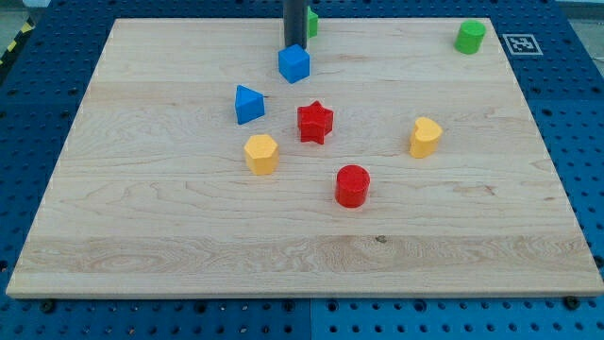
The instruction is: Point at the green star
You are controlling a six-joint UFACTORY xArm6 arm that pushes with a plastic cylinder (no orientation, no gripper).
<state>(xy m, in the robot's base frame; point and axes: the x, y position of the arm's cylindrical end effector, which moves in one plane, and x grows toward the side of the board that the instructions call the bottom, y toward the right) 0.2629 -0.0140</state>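
The green star [311, 22] sits at the view's top edge of the wooden board, mostly hidden behind my dark rod. My tip [293, 44] is just left of and below the green star, just behind the blue cube [294, 63]. Whether the tip touches either block cannot be told.
A blue triangular block [248, 104], a red star [314, 123], a yellow hexagonal block [261, 154], a red cylinder [352, 185], a yellow block [425, 137] and a green cylinder [470, 37] lie on the board [170, 236].
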